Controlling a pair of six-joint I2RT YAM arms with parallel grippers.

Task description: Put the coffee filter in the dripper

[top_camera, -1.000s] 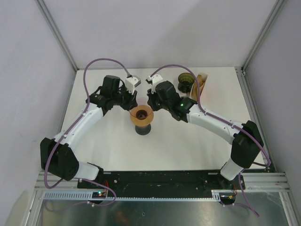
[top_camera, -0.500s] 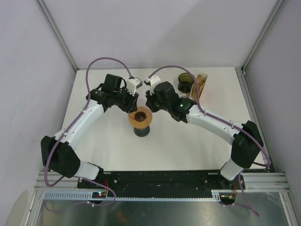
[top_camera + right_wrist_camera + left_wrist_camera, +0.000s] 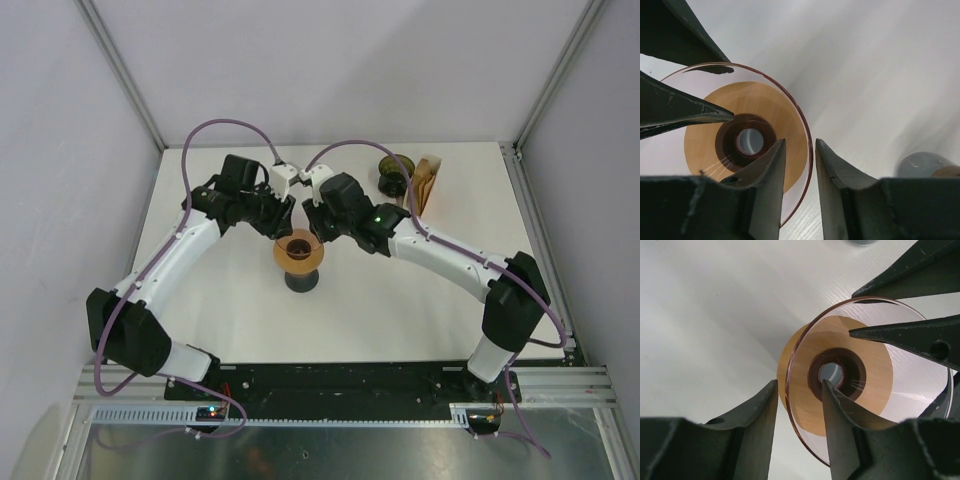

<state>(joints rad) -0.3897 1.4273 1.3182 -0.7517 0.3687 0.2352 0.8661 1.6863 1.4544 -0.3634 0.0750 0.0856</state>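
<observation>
Straddling opposite sides of the dripper [image 3: 299, 252] rim on the surface [image 3: 400, 310] with left end effector [image 3: 800, 385] and right end effector [image 3: 800, 141], both narrow, clamping nothing. Cannot tell whether the amber lining [image 3: 805, 350] is the coffee filter. Might tip the dripper through uneven squeezing or lifting.

Neither the left gripper [image 3: 799, 385] nor the right gripper [image 3: 800, 142] pinches the rim of the dripper [image 3: 298, 252]; from above, their bodies hide the fingers. Near the far right corner of the table [image 3: 400, 310], the filters [image 3: 428, 180] are too small to count. The dark round thing [image 3: 922, 162] beside them is blurred in the right wrist view.
</observation>
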